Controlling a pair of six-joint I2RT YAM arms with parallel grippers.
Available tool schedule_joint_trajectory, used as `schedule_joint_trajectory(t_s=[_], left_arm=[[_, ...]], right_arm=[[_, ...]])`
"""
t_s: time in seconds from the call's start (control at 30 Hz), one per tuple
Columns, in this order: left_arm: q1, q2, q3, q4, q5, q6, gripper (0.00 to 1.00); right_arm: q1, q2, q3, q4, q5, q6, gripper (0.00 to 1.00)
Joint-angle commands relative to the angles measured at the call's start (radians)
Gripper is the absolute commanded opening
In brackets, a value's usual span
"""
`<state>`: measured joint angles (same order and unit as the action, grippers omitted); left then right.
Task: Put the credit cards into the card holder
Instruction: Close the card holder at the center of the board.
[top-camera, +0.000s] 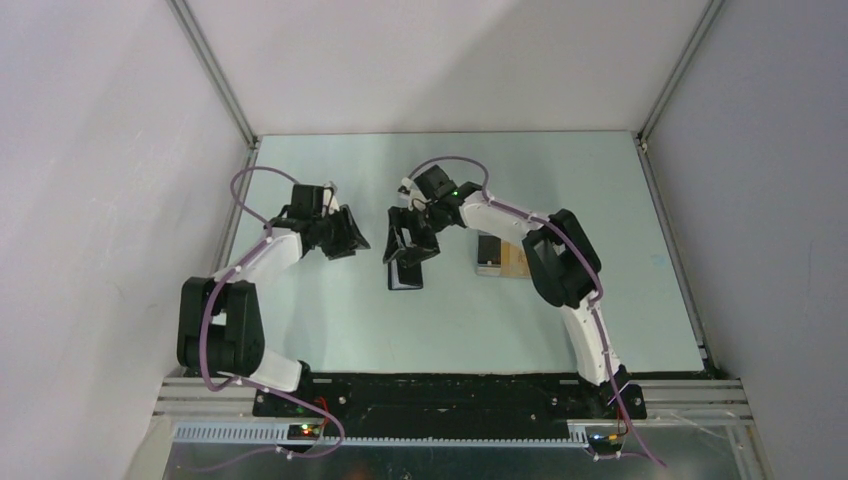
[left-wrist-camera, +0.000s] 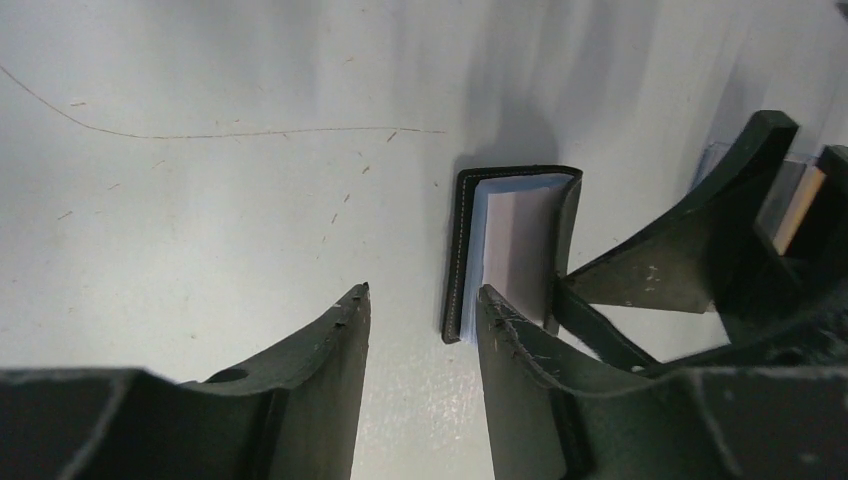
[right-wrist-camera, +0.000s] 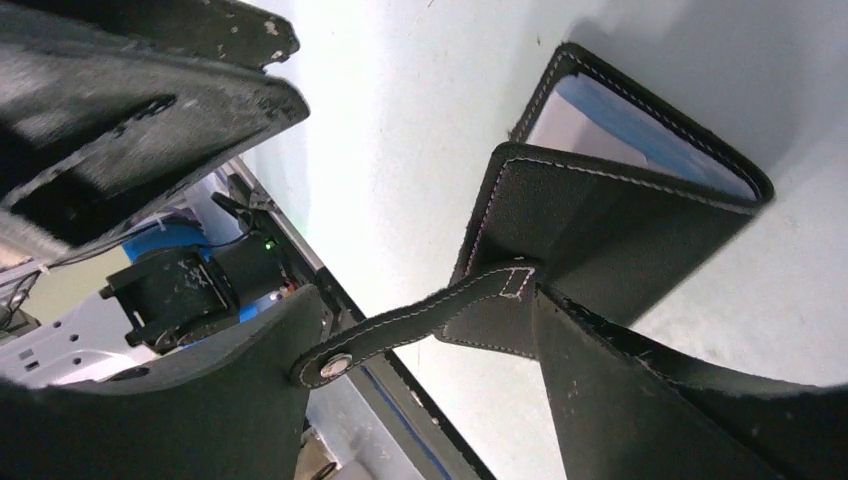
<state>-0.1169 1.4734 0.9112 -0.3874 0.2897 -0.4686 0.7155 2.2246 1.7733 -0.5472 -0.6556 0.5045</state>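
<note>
Card holder (right-wrist-camera: 610, 230) looks light and floppy, best pinched at cover edge; left end effector (left-wrist-camera: 425, 292) and right end effector (right-wrist-camera: 428, 300) both spread.

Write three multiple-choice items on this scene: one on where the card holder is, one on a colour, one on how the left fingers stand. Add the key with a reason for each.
1. Where is the card holder?
A. on the table, right at the right fingers
B. held up in the air
C. hanging off the table's edge

2. What colour is its inner lining?
A. red
B. pale blue
C. green

3. How do the left fingers stand?
A. pressed shut together
B. apart, with nothing between them
C. shut on the card holder

Key:
1 A, the top view shows it lying flat on the table at those fingers.
2 B, blue shows in the open gap of the card holder.
3 B, there is an open gap between them and they hold nothing.
</note>
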Motion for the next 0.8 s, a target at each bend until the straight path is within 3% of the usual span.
schedule_joint_trajectory(t_s=[0.0, 0.2, 0.4, 0.77], left_arm=[[0.009, 0.009, 0.009, -0.003, 0.063, 0.022, 0.48], [0.007, 0.024, 0.009, -0.003, 0.083, 0.023, 0.48], [0.007, 0.039, 0.015, -0.002, 0.105, 0.018, 0.48], [-0.06, 0.201, 0.08, 0.028, 0.129, -0.028, 0.44]], right_arm=[[-0.035, -0.158, -0.053, 0.053, 0.009, -0.006, 0.84], [-0.111, -0.263, -0.183, 0.096, -0.005, 0.01, 0.88], [-0.154, -0.214, -0.206, 0.022, 0.013, -0.007, 0.87], [-0.115, -0.001, -0.117, -0.034, -0.02, 0.039, 0.69]])
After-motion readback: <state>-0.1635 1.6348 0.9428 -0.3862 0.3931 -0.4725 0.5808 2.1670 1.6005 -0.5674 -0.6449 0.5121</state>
